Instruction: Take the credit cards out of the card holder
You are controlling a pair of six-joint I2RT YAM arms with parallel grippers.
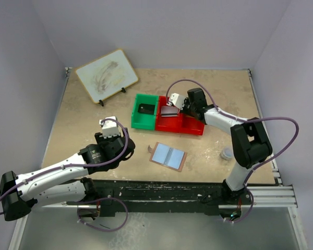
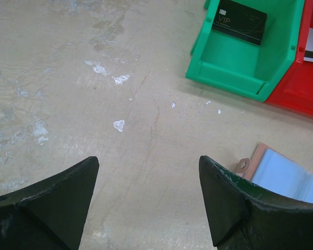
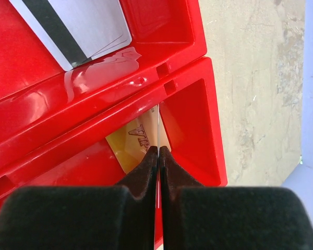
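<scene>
The card holder lies open on the table, its pale blue-grey inner panels facing up. In the left wrist view it shows at the lower right with its snap tab. My right gripper hangs over the red bin, shut on a thin credit card that I see edge-on between the pads. Below it a gold VIP card lies in the red bin. My left gripper stands open over bare table, left of the card holder, with nothing between its fingers.
A green bin holds a black VIP card. The second red compartment holds a pale card with a black stripe. A white board on a stand is at the back left. A small grey round object sits near the right arm.
</scene>
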